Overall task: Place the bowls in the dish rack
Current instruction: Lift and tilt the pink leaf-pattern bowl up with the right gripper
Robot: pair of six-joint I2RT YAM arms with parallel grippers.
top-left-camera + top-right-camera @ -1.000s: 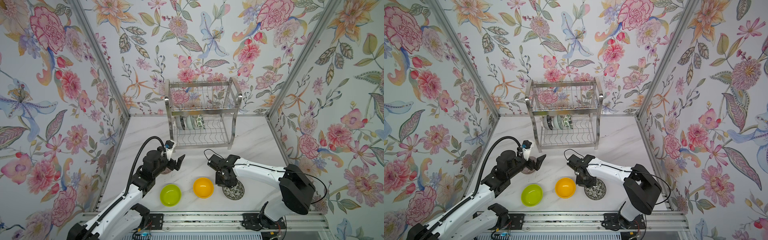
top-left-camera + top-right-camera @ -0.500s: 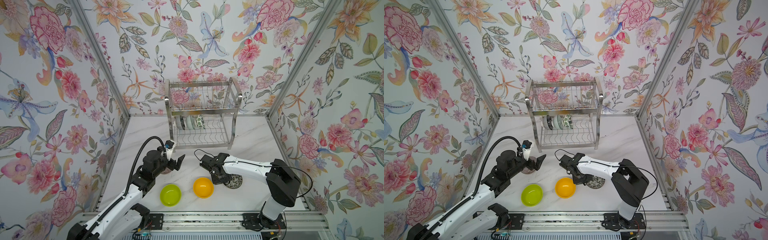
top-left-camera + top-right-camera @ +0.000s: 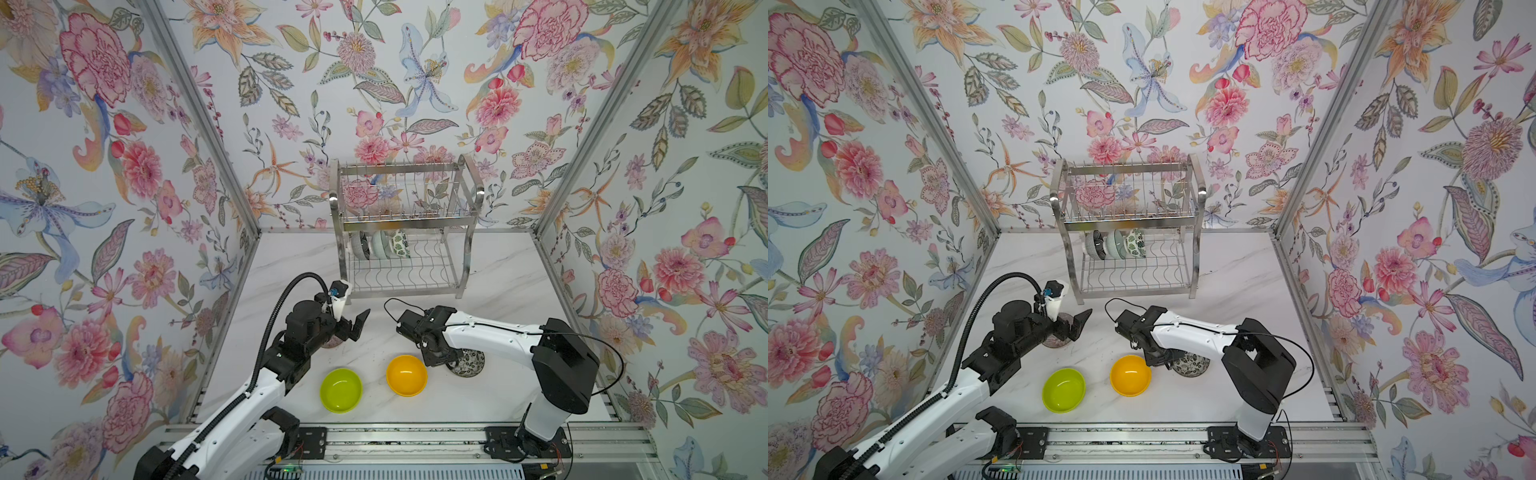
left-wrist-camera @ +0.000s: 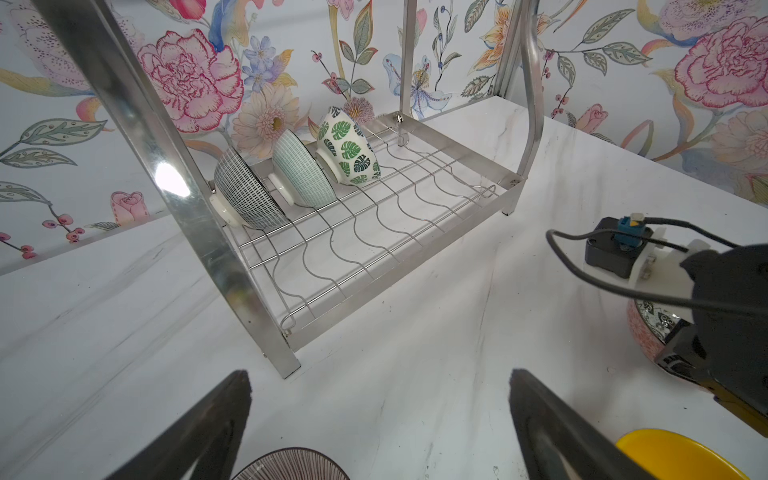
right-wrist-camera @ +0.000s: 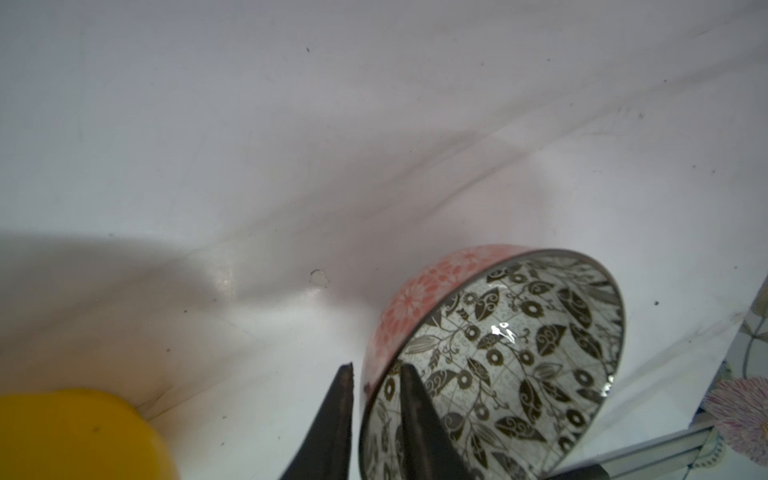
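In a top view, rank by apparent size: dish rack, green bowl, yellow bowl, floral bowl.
1. dish rack
2. green bowl and yellow bowl, about alike
3. floral bowl, partly hidden, so unsure

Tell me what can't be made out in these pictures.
- Ribbed bowl: cut off by the left wrist view's edge. In both top views the left gripper covers most of it.
- Floral bowl: the right arm covers part in both top views.
- Right gripper: its fingers straddle that bowl's rim, but it is unclear whether they pinch it.
- Racked bowls: the rack upper tier hides parts in both top views.
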